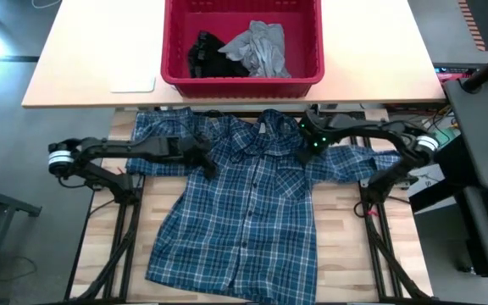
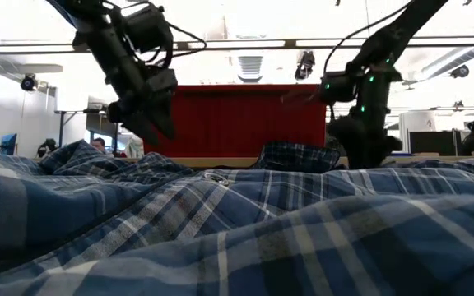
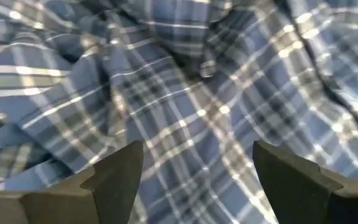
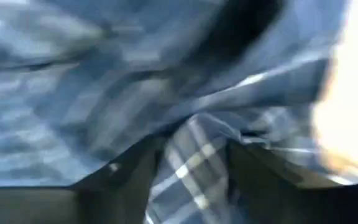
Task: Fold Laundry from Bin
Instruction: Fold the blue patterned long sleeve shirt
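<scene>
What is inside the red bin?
Inside the red bin lie a crumpled grey T-shirt and a small black garment. Anything underneath them is hidden.

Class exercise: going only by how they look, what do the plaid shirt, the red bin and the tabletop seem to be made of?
Plaid shirt: woven cloth, probably cotton; matte, and it lies in soft wrinkles and folds.
Red bin: likely moulded plastic; stiff, even-coloured walls with a thick smooth rim.
Tabletop: looks like light wood or wood laminate; flat, pale and smooth, with plank-like lines nearer the arms.
</scene>
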Robot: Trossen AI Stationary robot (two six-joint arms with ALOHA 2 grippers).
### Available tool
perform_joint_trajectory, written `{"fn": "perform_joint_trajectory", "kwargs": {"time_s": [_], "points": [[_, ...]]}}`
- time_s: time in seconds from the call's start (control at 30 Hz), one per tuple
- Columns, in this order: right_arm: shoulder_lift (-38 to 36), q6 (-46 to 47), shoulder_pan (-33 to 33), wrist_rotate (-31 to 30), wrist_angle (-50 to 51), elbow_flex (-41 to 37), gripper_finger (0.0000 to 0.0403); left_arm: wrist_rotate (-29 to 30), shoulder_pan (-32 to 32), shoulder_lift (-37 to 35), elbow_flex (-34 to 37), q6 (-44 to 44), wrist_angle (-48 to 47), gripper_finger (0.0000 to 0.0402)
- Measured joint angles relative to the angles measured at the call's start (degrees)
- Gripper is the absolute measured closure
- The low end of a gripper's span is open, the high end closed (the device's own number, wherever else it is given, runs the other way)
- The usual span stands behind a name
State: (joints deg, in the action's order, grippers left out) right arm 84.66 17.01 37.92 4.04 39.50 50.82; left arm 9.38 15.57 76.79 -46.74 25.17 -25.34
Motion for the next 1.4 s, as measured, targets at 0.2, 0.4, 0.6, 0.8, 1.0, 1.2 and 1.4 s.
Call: {"fn": "perform_joint_trajectory", "kwargs": {"time_s": [0.2, 0.4, 0.6, 0.8, 1.0, 1.2, 1.4], "points": [[0.74, -5.18, 0.76, -16.39, 0.06, 3.3, 0.0358, 8.07, 1.34, 0.2, -0.95, 0.36, -0.14, 0.0119], [-1.19, -9.87, 5.57, -26.49, 0.36, 5.28, 0.0392, 8.7, 5.74, 0.17, -3.99, -1.17, -0.59, 0.0119], [-5.59, -12.3, 7.18, -21.71, 6.29, 8.06, 0.0339, 7.46, 4.99, -0.43, -4.73, -3.34, -1.03, 0.0119], [-15.12, -11.61, 2.24, -21.41, 9.34, 10.37, 0.0244, 0.43, -4.46, -2.83, -5.85, -4.62, -3.5, 0.0126], [-24.15, -6.76, -6.14, -20.92, 8.91, 8.33, 0.0194, 5.18, -6.21, 0.58, -5.66, 14.83, -18.34, 0.0127], [-28.28, -1.8, -13.54, -19.5, 8.21, 6.82, 0.0188, 4.22, -6.53, 5.83, -5.66, 27.33, -23.6, 0.0127], [-29.7, -0.03, -24.18, -11.41, 9.19, 3.81, 0.0188, 3.61, -11.13, 10.57, -14.06, 26.3, -25.08, 0.0151]]}}
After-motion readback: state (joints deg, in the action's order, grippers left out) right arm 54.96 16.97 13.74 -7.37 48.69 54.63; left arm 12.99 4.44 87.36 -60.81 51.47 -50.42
